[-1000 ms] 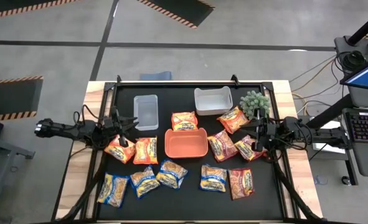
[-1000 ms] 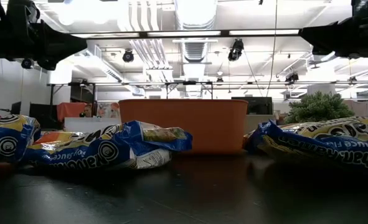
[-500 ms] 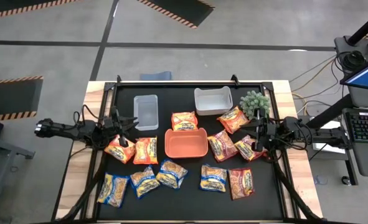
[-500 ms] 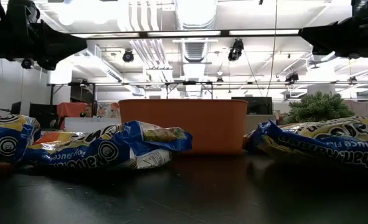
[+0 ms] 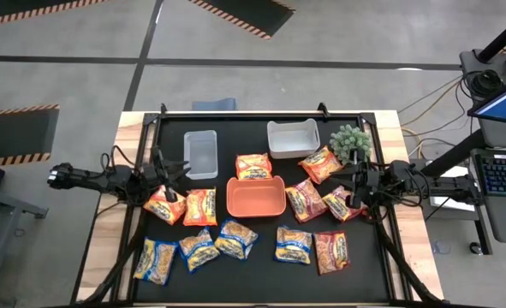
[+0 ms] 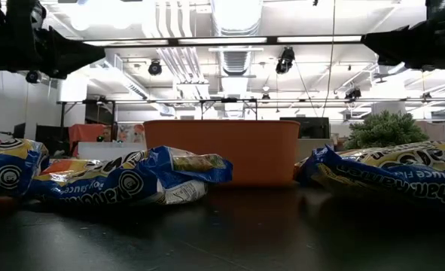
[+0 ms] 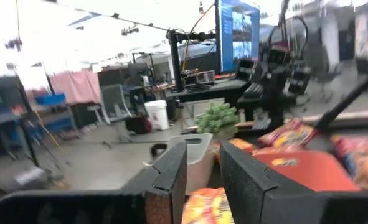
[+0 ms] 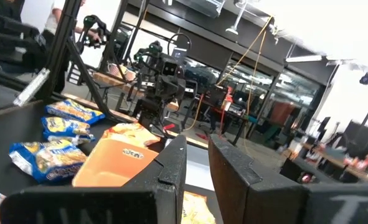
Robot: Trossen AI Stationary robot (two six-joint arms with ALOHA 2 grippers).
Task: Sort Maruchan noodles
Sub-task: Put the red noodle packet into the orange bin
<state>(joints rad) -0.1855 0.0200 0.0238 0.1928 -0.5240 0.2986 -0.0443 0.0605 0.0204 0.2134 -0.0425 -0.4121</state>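
Note:
Maruchan noodle packets lie flat on the black table. Orange ones (image 5: 164,205) (image 5: 200,206) (image 5: 253,166) (image 5: 320,164) lie left and toward the far side. Red ones (image 5: 306,200) (image 5: 331,251) lie right. Blue-and-yellow ones (image 5: 156,260) (image 5: 199,249) (image 5: 293,245) lie along the near side. My left gripper (image 5: 181,170) (image 7: 203,165) hovers at the table's left edge, pointing level toward the middle, fingers a narrow gap apart around nothing. My right gripper (image 5: 353,191) (image 8: 197,155) hovers at the right edge in the same way, above a red packet (image 5: 342,204).
An orange bin (image 5: 255,196) stands mid-table, a clear bin (image 5: 200,154) at the far left and a white bin (image 5: 293,139) at the far middle. A small green potted plant (image 5: 350,142) stands at the far right, close to my right arm. All three bins look bare inside.
My left gripper has rolled a little about its own pointing line without leaving its place. The packets and bins lie as before.

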